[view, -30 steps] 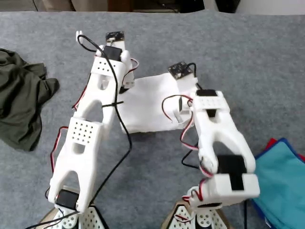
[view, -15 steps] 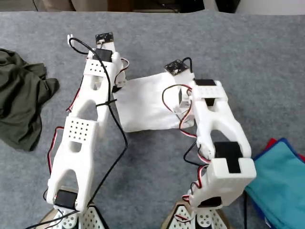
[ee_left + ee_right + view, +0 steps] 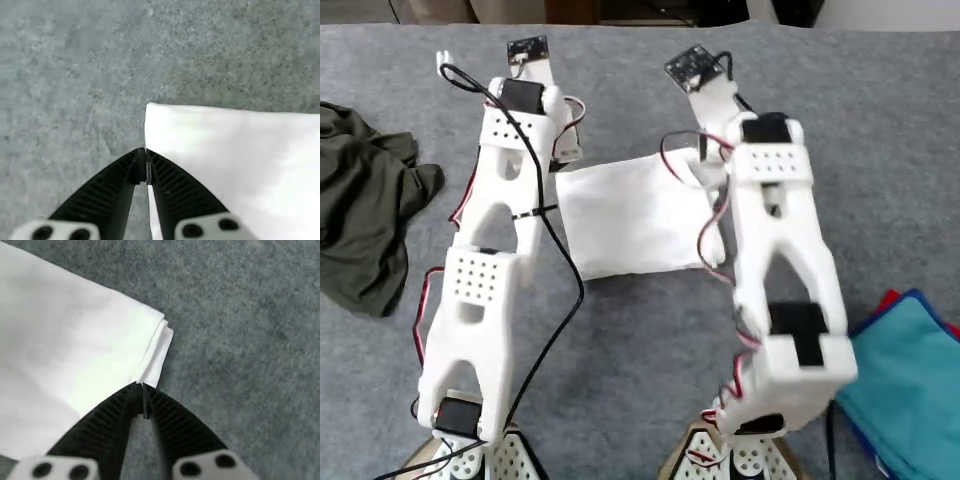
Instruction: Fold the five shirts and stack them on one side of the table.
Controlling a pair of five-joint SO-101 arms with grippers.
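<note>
White shirt [image 3: 635, 220], folded into a rectangle mid-surface [image 3: 870, 120], lying unheld beneath the clenched left tool [image 3: 145, 167] and right tool [image 3: 140, 390]. Teal shirt [image 3: 910, 380] lies folded over red shirt [image 3: 888, 298] at one side; dark shirt [image 3: 365, 220] lies crumpled opposite, apparently unfolded.

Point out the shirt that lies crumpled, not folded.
The dark green shirt at the left: it lies in a rumpled heap. The white shirt in the middle and the blue shirt at the right lie folded flat.

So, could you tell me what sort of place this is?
Likely a robotics lab bench: two white arms at a grey cloth-covered table, a folded white shirt between them, a dark green shirt heaped aside.
</note>
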